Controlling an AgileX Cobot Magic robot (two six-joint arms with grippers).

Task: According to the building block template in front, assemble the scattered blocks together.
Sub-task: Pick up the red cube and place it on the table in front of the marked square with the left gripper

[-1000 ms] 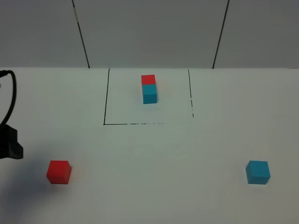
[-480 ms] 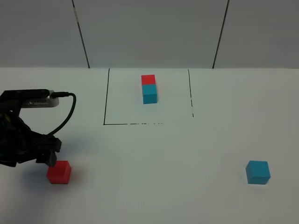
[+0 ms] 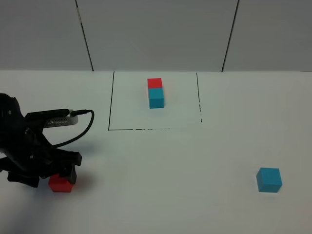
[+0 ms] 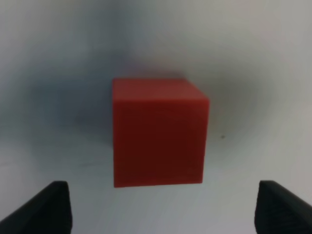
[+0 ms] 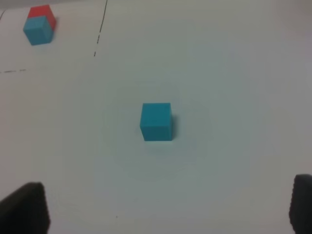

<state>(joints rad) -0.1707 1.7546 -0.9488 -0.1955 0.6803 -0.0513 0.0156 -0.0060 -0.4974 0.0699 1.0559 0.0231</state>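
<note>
The left gripper (image 4: 163, 209), jaws wide and empty, hangs just over the red cube (image 4: 158, 134) at near left, so the pick is in hand; lowering and closing likely follow; the right gripper (image 5: 163, 209) gapes empty well back from the cyan cube (image 5: 156, 121); farthest, the template (image 3: 156, 92).

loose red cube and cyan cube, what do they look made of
Red cube: possibly painted wood or dense foam; matte, even colour, no glare, slightly soft edges. Cyan cube: same look, flat matte faces without shine. Matte plastic cannot be ruled out.
</note>
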